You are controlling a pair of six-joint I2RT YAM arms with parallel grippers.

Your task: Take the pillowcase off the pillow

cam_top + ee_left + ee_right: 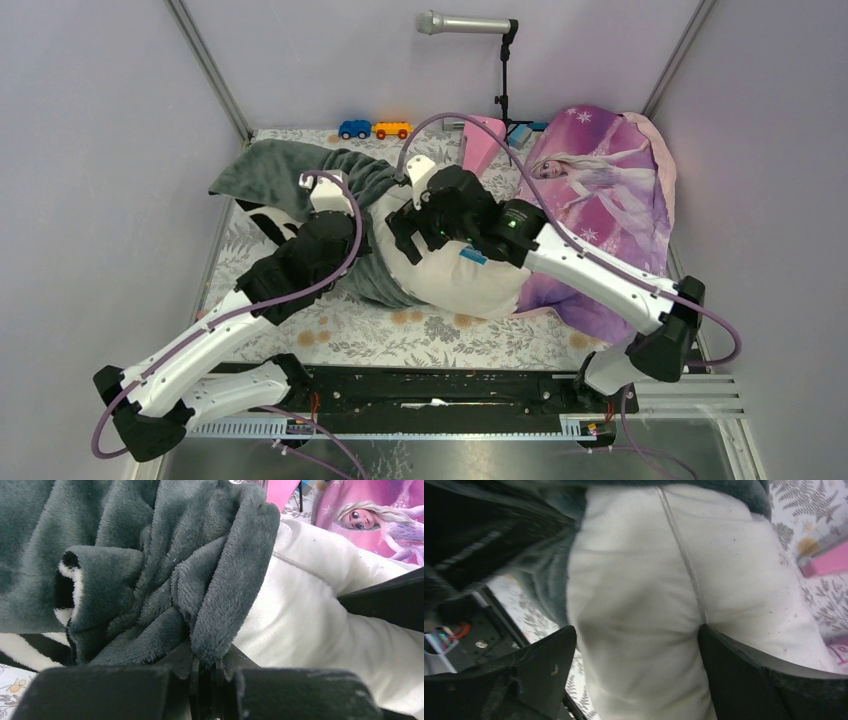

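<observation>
L fingers (280, 695) shut, pinching a fold of the dark grey-green plush pillowcase (150, 570), which is bunched over the far-left end of the plump white cloth pillow (470, 280). Pillow lies mid floral-print desk (400, 330), near-right end bare. R fingers (744, 680) spread wide, straddling the bare end w/ cloth bulging btwn them.
</observation>
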